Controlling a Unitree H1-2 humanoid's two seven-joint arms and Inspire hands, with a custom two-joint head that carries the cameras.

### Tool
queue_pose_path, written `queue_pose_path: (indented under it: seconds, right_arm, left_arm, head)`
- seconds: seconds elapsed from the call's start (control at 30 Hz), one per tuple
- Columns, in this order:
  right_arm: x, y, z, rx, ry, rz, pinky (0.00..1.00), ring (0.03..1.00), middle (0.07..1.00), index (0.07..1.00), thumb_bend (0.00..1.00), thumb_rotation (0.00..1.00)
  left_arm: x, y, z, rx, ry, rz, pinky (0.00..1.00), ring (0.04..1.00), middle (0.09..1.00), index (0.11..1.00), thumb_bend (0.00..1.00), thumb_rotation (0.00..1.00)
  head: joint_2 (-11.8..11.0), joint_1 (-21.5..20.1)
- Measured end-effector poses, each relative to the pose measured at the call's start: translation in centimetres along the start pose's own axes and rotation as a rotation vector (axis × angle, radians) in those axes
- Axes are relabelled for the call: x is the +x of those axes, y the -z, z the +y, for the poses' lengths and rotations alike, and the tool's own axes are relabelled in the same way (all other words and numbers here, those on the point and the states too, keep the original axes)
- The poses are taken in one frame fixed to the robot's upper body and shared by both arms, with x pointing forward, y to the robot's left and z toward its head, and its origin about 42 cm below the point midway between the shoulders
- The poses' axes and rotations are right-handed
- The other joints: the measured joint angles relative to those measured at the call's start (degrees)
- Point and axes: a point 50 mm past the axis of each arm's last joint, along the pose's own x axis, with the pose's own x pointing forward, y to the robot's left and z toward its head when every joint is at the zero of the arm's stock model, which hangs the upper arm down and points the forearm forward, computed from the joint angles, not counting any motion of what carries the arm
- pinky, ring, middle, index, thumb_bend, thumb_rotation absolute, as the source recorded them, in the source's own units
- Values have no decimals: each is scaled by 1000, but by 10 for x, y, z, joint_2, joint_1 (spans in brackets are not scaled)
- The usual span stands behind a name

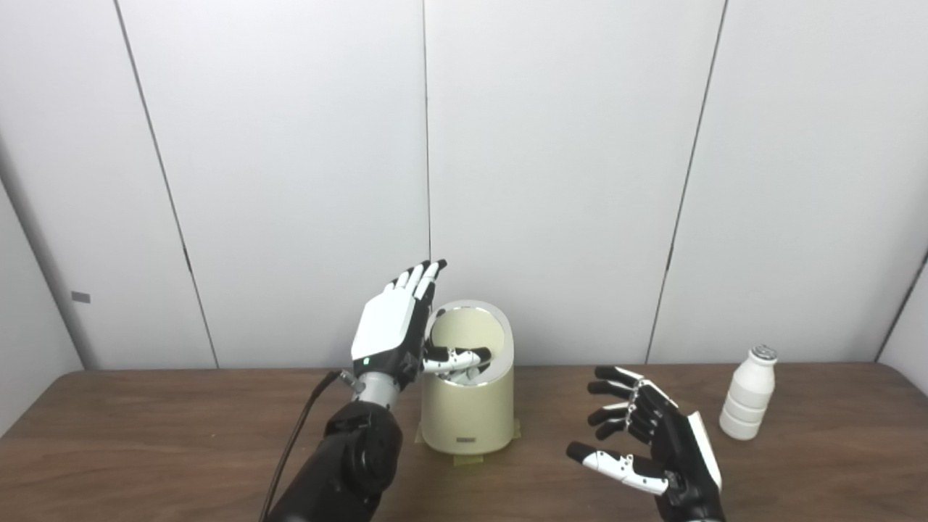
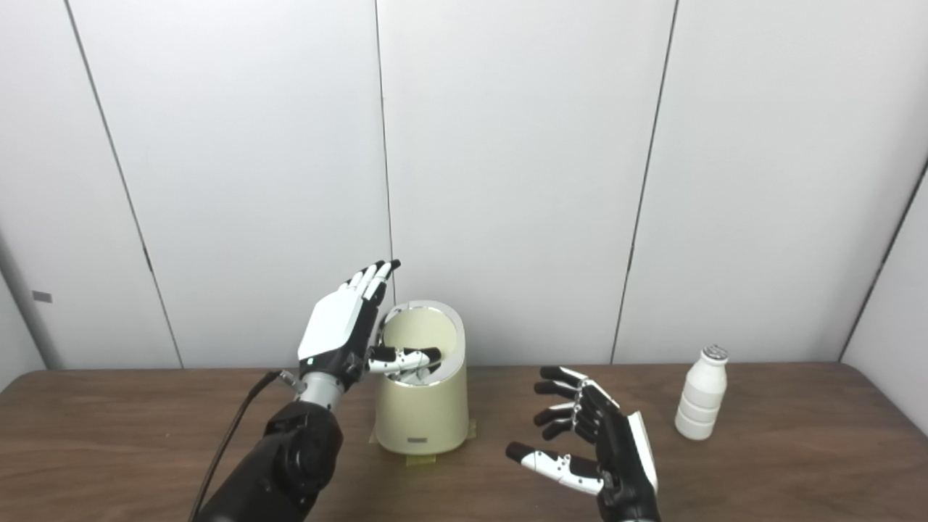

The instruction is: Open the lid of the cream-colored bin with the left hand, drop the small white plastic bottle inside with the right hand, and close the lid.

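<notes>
The cream-colored bin (image 1: 467, 409) stands on the wooden table (image 1: 145, 435) near the back wall. Its slanted top is open, with the pale inner face and silver rim turned toward me. My left hand (image 1: 391, 326) is raised at the bin's left side, fingers straight and pointing up. Its thumb (image 1: 457, 357) reaches across the opening, and the hand grasps nothing. The small white plastic bottle (image 1: 750, 395) stands upright at the right, well apart from both hands. My right hand (image 1: 649, 435) hovers partly closed between bin and bottle, fingers curled and empty.
A black cable (image 1: 293, 435) runs along the left forearm. White wall panels stand right behind the table's back edge. Yellowish tape (image 1: 467, 459) shows under the bin's base. Bare wood lies to the left of the bin and in front of it.
</notes>
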Motion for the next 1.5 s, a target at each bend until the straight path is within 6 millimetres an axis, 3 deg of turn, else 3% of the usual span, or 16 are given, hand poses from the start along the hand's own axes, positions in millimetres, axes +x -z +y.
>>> queue_pose_path:
  seconds: [0.3, 0.63, 1.03, 1.5]
  right_arm:
    - [0, -5, 1, -1, -1, 2, 415, 516, 662, 680, 682, 92]
    - [0, -5, 0, -2, -4, 4, 410, 523, 670, 682, 676, 97]
    - [-2, -6, -4, -6, -3, 1, 440, 549, 669, 679, 678, 68]
    - [-2, -6, -5, -10, -6, 0, 444, 546, 669, 676, 685, 81]
  left_arm:
    - [3, -2, 3, 110, -1, -48, 1000, 1000, 1000, 979, 558, 0]
    - [3, 3, 8, 173, 46, -62, 877, 987, 994, 941, 622, 0]
    - [-4, 16, 14, 199, 76, -27, 857, 979, 993, 939, 562, 0]
    - [-7, 20, 15, 216, 95, -23, 863, 984, 991, 939, 583, 0]
  head:
    - [4, 3]
    - [7, 7]
    - [10, 14]
    - [12, 18]
